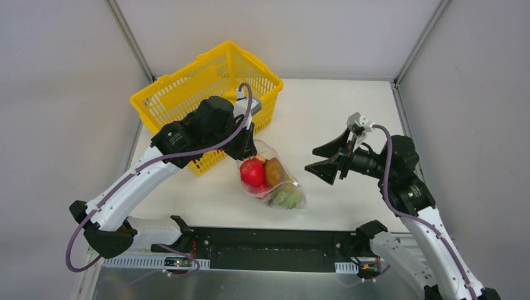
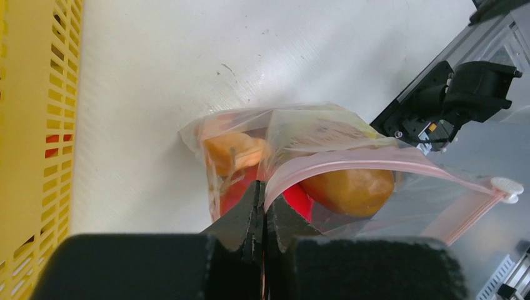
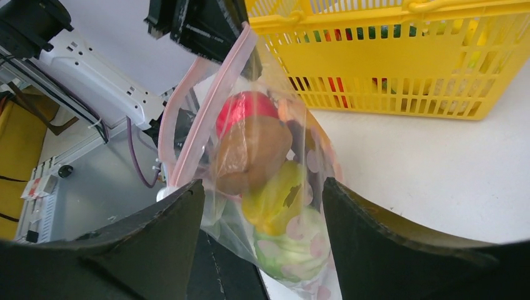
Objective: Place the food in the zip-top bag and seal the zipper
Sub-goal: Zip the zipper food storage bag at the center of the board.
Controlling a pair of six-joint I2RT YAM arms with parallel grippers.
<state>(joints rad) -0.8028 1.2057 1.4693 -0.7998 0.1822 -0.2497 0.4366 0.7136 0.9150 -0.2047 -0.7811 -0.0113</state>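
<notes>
Our left gripper point(image 2: 263, 209) pinches the bag point(image 1: 273, 178) at its pink zipper point(image 2: 375, 160), fruit point(image 1: 252, 172) inside. At the bag's three o'clock, our right gripper point(image 1: 324, 159) hangs spread wide, apart.

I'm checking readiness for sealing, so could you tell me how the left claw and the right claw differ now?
The left claw is shut, pinching the zip-top bag at its pink zipper; the right claw is open and holds nothing. The left claw touches the bag beside the yellow basket; the right claw hangs apart from the bag, to its right, facing it. Both are black and two-fingered.
</notes>
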